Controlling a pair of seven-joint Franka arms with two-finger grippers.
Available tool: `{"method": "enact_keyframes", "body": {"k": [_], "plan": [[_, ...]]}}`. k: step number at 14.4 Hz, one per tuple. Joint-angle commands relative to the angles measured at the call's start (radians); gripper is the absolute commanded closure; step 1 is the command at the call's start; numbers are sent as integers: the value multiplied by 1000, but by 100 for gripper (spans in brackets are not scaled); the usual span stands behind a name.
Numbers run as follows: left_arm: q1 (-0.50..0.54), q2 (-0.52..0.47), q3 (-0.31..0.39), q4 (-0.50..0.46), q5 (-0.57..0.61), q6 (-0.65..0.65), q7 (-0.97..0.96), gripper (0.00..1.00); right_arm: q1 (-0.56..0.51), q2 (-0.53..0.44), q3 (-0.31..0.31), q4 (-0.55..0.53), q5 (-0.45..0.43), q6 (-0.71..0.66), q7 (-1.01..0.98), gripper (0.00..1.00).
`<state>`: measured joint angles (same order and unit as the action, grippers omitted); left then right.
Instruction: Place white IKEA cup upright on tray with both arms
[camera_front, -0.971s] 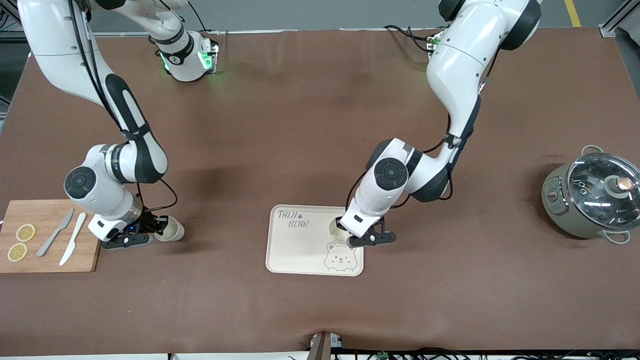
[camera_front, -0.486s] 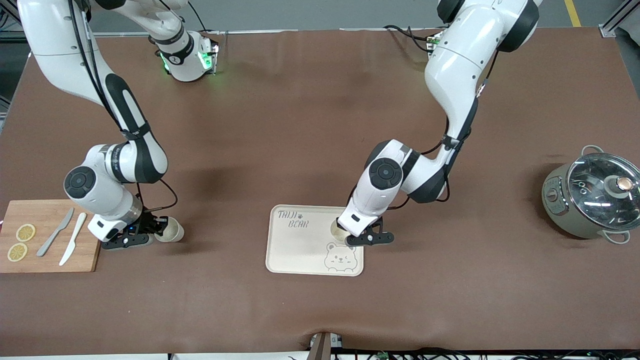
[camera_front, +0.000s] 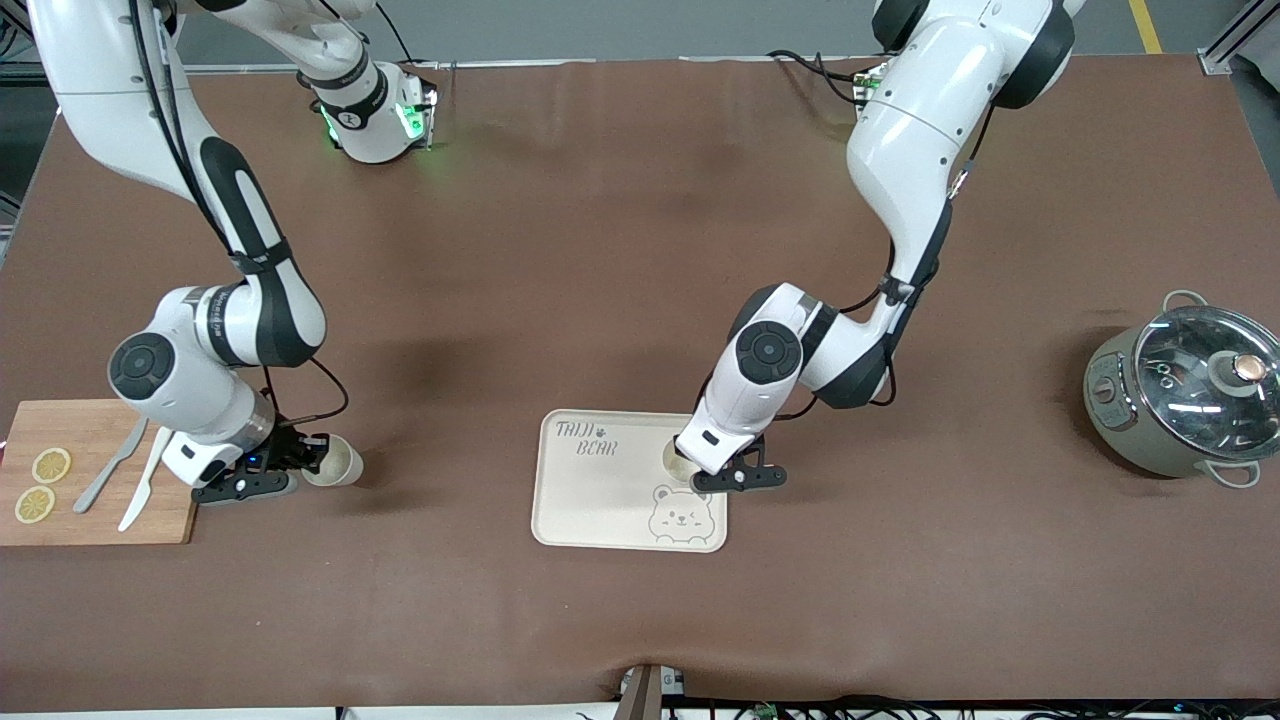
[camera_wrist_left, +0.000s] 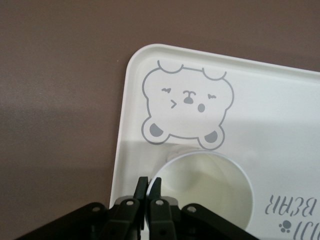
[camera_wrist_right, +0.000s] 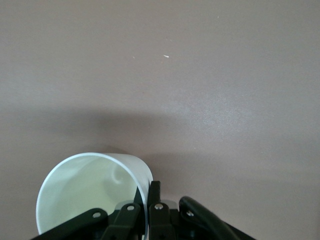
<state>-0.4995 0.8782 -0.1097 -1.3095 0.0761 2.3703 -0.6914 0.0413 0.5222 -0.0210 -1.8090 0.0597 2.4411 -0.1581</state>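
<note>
Two white cups show. One cup (camera_front: 676, 462) (camera_wrist_left: 210, 185) is upright with its mouth up on the cream tray (camera_front: 590, 500) (camera_wrist_left: 280, 115), between the bear face and the tray's edge toward the arms' bases. My left gripper (camera_front: 702, 479) (camera_wrist_left: 149, 182) is shut on its rim, one finger inside and one outside. The other cup (camera_front: 335, 467) (camera_wrist_right: 85, 195) is tilted over the bare table beside the cutting board. My right gripper (camera_front: 308, 466) (camera_wrist_right: 149, 189) is shut on its rim. I cannot tell whether this cup touches the table.
A wooden cutting board (camera_front: 95, 500) with two knives (camera_front: 112, 462) and lemon slices (camera_front: 50, 465) lies at the right arm's end, close to the right gripper. A grey pot with a glass lid (camera_front: 1185, 400) stands at the left arm's end.
The right arm has shifted a little toward the cutting board, taking its cup along. The left arm has edged slightly and its cup stays at the same spot on the tray.
</note>
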Motion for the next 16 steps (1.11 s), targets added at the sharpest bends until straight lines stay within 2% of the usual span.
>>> {"method": "enact_keyframes", "body": {"k": [1,3,4,5,6,7,10,16], "plan": [[-14,12,15,10,25,-2,-27,100,17,-33,9,25,98,-56,14,100],[-14,10,15,10,28,-2,-20,100,37,-39,9,74,129,-115,64,100],[-14,12,15,10,28,-2,-19,76,49,-39,9,121,129,-179,110,100],[-14,12,16,10,31,-2,-19,60,63,-38,9,167,127,-242,158,100],[-16,12,16,10,53,-2,-20,49,87,-38,7,206,124,-288,208,100],[-22,16,15,10,71,-2,-23,44,110,-38,7,232,120,-316,266,100],[-24,16,15,12,76,-2,-23,36,207,-33,4,287,112,-329,454,100],[-24,4,16,16,76,-35,-23,34,370,48,4,401,51,-324,785,100]]}}
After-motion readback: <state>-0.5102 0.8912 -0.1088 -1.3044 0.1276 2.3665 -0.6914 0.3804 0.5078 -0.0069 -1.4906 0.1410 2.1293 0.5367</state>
